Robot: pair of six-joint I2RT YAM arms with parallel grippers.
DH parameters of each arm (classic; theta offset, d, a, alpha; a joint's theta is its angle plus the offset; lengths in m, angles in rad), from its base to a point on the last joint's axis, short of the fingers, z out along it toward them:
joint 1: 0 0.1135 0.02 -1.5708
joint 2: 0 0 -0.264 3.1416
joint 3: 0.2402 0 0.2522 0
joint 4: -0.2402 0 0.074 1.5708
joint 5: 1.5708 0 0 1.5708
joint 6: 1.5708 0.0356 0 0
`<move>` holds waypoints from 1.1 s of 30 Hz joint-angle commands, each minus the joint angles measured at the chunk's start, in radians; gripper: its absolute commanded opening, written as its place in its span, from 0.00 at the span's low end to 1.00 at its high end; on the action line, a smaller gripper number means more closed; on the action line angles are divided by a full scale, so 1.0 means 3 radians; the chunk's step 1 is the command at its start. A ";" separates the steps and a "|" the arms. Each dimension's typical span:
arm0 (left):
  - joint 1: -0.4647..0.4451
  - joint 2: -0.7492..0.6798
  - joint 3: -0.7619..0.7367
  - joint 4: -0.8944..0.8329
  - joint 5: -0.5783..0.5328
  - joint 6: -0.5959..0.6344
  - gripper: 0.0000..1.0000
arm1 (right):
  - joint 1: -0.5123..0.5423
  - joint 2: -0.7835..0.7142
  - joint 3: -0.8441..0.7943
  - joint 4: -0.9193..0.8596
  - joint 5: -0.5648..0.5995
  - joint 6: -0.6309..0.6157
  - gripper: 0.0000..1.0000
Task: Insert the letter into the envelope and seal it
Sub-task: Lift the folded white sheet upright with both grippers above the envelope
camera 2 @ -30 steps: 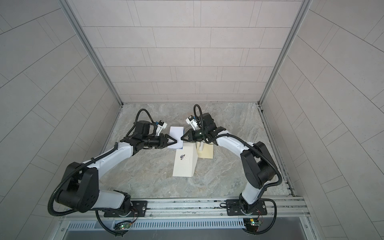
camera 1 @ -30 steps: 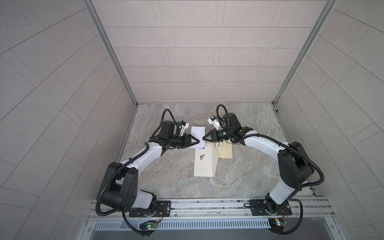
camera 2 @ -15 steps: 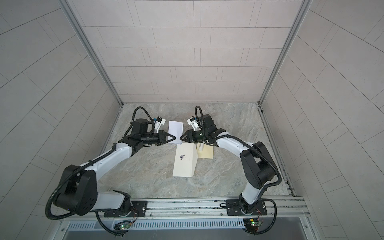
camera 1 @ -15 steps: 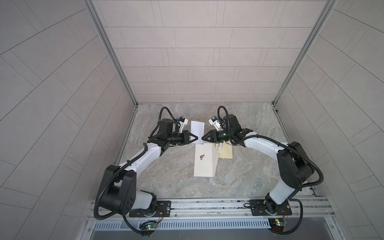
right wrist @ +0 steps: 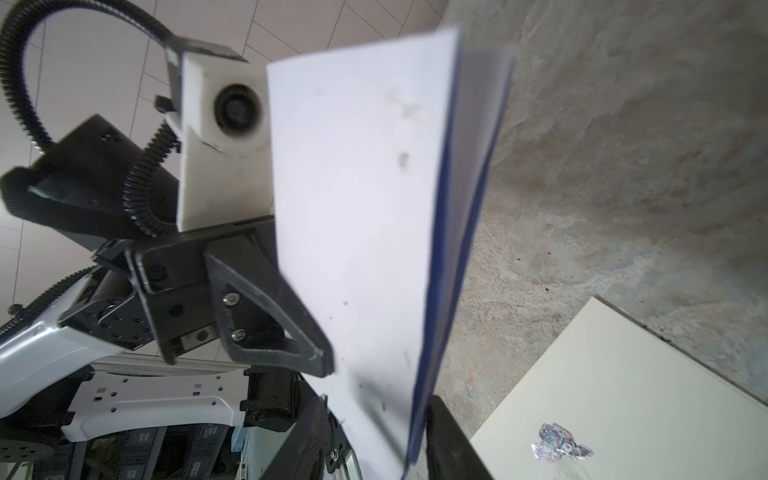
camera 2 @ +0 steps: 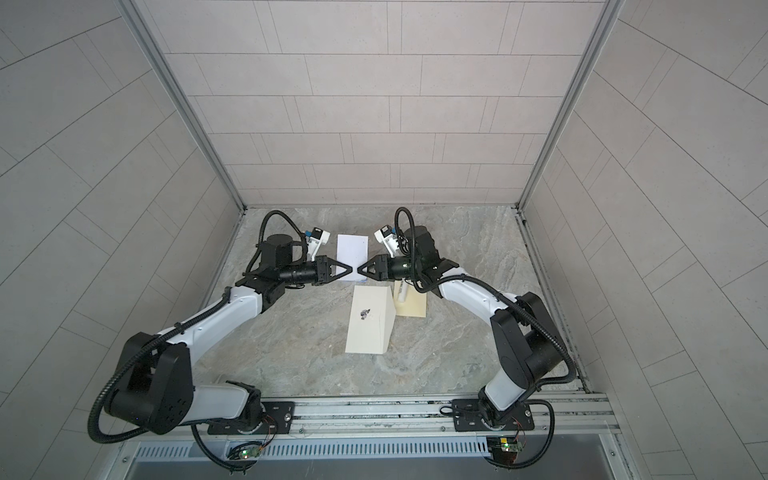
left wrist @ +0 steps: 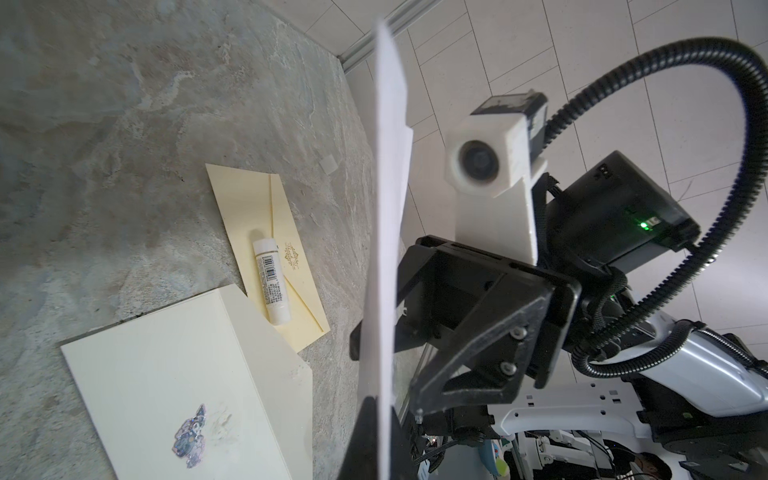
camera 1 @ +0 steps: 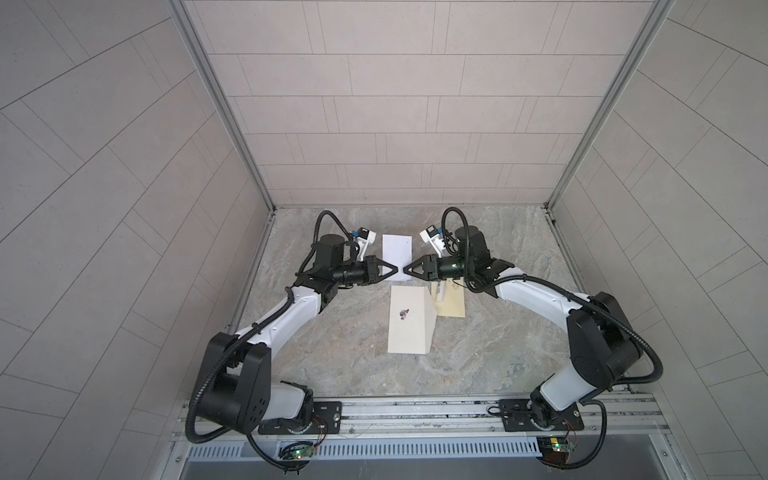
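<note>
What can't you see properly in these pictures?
- Letter: any writing; folded shut, blurred in the right wrist view.
- Envelope: far end, under the right arm in both top views.
- Gold print on it: too small, left wrist view.
- Sticker on the cream card: too blurry to name, any view.

— What do the arms look like?
— They're twins. The left arm (camera 1: 291, 311) and the right arm (camera 1: 540, 291) have glossy white shells between chunky black joint housings, and a ribbed black cable (left wrist: 685, 46) loops along each.
— And the tips?
— The left claw (camera 1: 394, 269) and the right claw (camera 1: 406, 270) are black. Their fingers (left wrist: 490, 316) are triangular, each with two silver screws (left wrist: 515, 332). Behind each sits a white wrist camera (left wrist: 482, 158) with a round dark lens, and a green light (left wrist: 644, 225) glows nearby.
— The bases?
— Black plates (camera 1: 328, 415) at 6 o'clock, with small circuit boards (camera 1: 297, 454) beneath them.
</note>
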State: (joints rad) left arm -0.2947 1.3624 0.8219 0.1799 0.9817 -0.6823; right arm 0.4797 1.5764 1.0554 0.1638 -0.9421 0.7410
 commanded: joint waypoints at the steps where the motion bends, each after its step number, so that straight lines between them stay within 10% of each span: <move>1: -0.0001 -0.0028 -0.0082 0.0283 0.0188 -0.0098 0.00 | -0.0031 -0.0090 0.0011 0.0084 -0.0075 -0.0001 0.42; 25: -0.0035 -0.0165 -0.0233 0.0684 0.0449 -0.0297 0.00 | 0.0000 -0.0126 0.0111 0.0059 -0.0393 -0.0153 0.47; 33: -0.0047 -0.0189 -0.0237 0.0391 0.0373 -0.0073 0.00 | 0.0004 -0.0265 0.0061 0.0239 -0.0269 -0.0026 0.30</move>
State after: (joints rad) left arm -0.3019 1.3201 0.7601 0.3363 1.0935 -0.7540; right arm 0.4805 1.5555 1.0561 0.1925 -1.0363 0.7315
